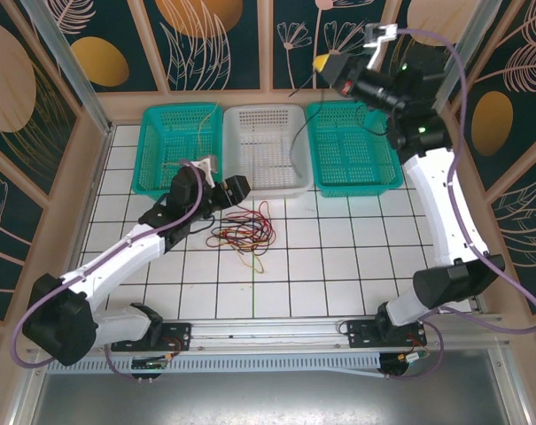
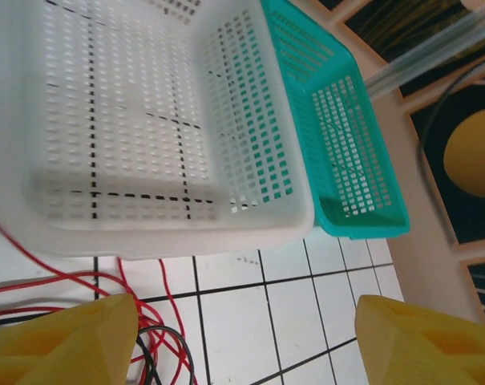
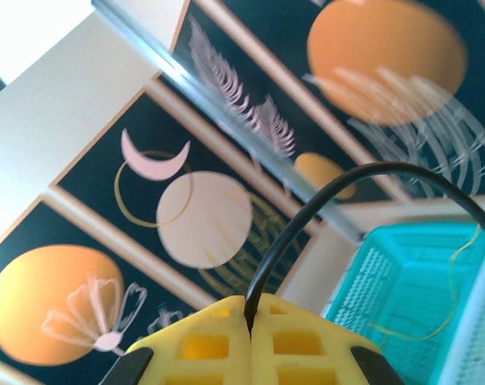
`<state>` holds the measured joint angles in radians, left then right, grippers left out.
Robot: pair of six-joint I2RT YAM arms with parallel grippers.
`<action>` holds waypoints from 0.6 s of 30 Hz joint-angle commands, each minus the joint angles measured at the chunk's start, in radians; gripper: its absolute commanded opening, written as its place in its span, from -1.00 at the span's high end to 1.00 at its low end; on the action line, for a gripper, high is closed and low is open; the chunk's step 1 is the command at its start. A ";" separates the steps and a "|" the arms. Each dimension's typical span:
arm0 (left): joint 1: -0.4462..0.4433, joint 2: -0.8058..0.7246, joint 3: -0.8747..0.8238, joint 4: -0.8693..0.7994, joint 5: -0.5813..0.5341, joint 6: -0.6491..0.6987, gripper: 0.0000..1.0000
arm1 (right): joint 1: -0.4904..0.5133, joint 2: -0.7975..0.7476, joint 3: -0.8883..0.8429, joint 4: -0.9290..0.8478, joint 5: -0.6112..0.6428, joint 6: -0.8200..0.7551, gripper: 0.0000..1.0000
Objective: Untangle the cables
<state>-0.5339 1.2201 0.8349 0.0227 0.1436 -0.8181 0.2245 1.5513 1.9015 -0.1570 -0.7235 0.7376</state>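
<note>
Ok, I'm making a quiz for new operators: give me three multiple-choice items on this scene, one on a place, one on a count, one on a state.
1. Where does the tangle of cables lie? A in the white basket; B on the table before that basket; C in a teal basket.
2. How many baskets stand at the back? A two; B four; C three.
3. The right pincer is: A shut on a black cable; B open and empty; C shut on a red cable.
Key: B, red and black strands lie on the tiles; C, left teal basket, white one, right teal basket; A, its yellow fingers meet on the black strand.
</note>
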 commanded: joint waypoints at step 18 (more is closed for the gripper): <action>0.094 -0.167 -0.096 -0.094 -0.038 -0.084 -0.61 | -0.178 0.388 -0.008 -0.333 0.241 -0.331 0.18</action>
<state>-0.4450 1.0637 0.7616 -0.0574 0.0994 -0.8776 0.0280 1.9892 1.9617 -0.4534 -0.5659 0.4793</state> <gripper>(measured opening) 0.804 0.375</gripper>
